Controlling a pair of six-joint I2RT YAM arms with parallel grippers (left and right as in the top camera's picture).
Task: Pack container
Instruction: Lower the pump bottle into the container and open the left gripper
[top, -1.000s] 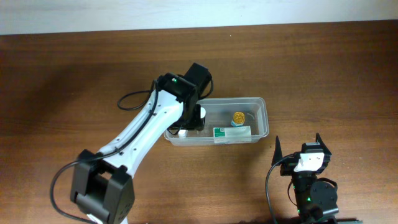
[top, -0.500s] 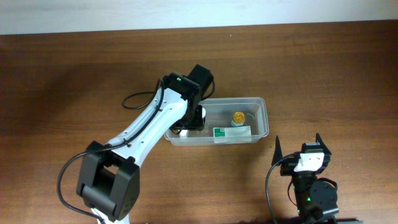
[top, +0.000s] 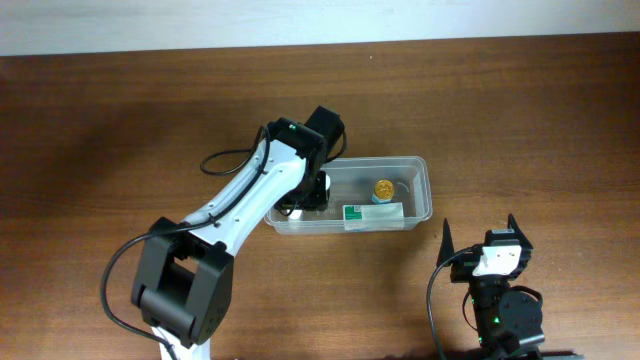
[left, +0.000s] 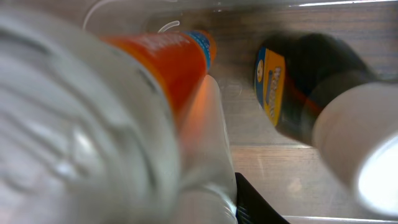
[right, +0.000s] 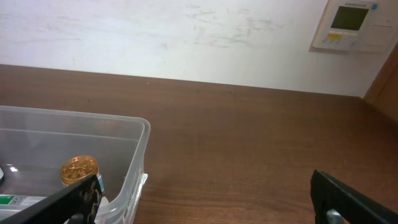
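Clear rectangular plastic tub (top: 424, 172) sits mid brown wooden bench (top: 120, 120), gold-capped bottle (top: 384, 188) and white-and-green box (top: 373, 212) inside, your left claw (top: 312, 192) down in its left end clenched on a clear orange-labelled bottle (left: 155, 56), right claw (top: 479, 228) released nearby: letting go while tilted could knock over the dark white-capped bottle (left: 298, 81) just beside.

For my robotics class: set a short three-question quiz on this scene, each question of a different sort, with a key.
1. True or false: the right pincer is shut on the gold-capped bottle.
2. In the overhead view, which end of the container does the left arm reach into? A: the picture-left end. B: the picture-right end. C: neither.
3. Fill in: near the gold-capped bottle in the container lies a green-and-white ____.
Key: 1 false: it stands open outside the container, and the bottle sits inside. 2 A. 3 box.
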